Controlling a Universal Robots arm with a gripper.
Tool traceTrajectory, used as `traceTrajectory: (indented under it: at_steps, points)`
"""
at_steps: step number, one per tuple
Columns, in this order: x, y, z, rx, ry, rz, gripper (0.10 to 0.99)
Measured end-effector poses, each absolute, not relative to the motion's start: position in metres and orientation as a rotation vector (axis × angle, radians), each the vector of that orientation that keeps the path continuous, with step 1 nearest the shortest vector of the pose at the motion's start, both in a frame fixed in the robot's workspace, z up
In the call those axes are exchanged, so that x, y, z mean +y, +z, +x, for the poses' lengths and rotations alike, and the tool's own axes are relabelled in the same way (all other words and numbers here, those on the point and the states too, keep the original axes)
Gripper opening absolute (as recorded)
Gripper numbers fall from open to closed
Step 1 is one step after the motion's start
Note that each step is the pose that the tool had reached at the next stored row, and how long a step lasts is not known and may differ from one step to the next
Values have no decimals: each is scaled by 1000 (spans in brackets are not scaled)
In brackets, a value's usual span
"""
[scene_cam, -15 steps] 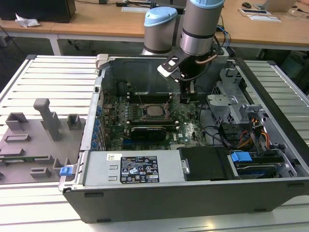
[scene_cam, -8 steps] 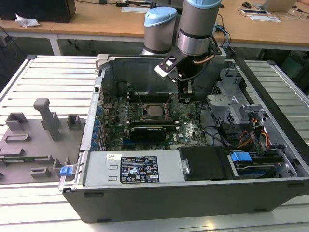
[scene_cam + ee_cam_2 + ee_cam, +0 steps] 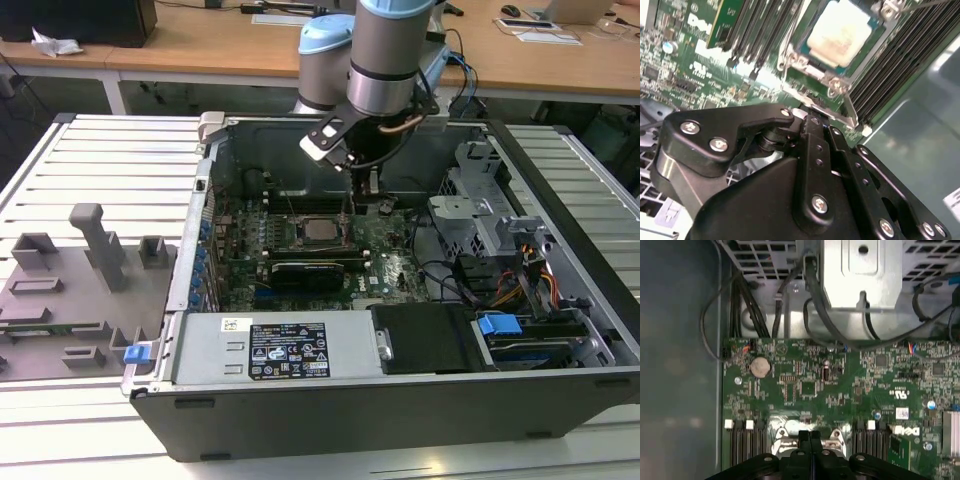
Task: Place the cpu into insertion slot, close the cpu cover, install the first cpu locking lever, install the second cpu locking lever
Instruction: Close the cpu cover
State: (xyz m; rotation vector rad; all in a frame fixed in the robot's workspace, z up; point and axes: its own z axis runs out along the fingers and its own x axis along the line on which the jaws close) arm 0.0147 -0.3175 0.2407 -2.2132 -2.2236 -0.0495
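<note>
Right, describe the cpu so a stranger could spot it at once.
Inside the open computer case, look to the green motherboard. Between its banks of long black slots sits the cpu: a small flat square with a pale silver-grey top, beside a silver metal frame.

The cpu [image 3: 840,32] is sitting flat in the insertion slot [image 3: 298,232] on the green motherboard inside the open computer case, its pale silver-grey top facing up. The cpu cover [image 3: 813,70], a thin silver frame, is standing open at the side of the socket. A slim silver locking lever [image 3: 852,112] is running along one side of the socket.
</note>
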Motion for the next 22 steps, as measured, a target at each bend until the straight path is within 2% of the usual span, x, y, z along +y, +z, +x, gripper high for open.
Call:
traceTrajectory:
  at_steps: [10, 13, 22]
  points:
    - [-318, 229, -18, -2223, -49, -2213, 106]
    - [-318, 217, -41, -2223, -35, -2197, 106]
    - [-318, 208, -50, -2239, -49, -2167, 106]
